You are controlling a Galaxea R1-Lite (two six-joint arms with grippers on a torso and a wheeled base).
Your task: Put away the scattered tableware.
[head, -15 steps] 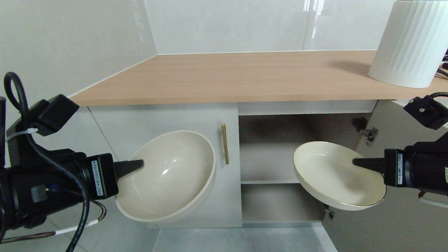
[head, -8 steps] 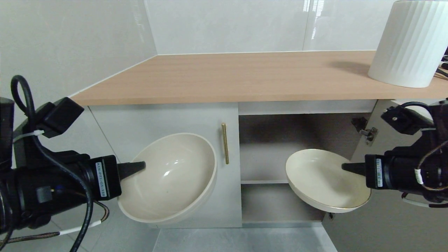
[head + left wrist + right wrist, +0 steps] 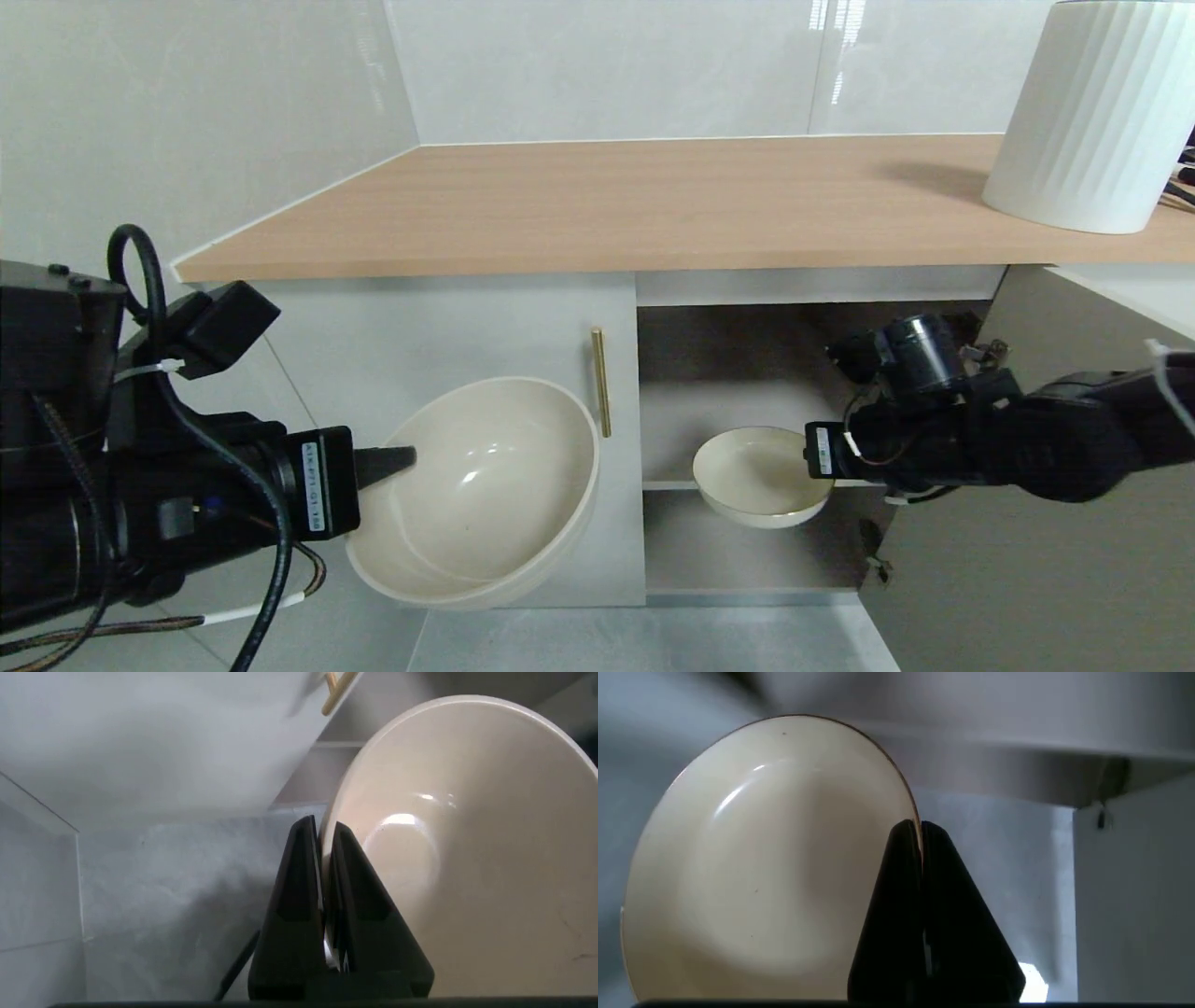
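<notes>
STEP: stowing dish 1 of 2 | RIGHT: right gripper (image 3: 810, 464) pinches rim of small plate (image 3: 756, 471), held in the open cabinet at shelf (image 3: 667, 485) level | LEFT: left gripper (image 3: 400, 458) pinches rim of tilted large bowl (image 3: 485, 485), before closed door (image 3: 448, 327) | NEXT: seat plate flat on shelf, then release.

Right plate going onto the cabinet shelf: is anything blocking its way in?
Nothing visible does. The plate hangs at the shelf edge, with the right door swung aside. The bowl on the left faces the shut door.
</notes>
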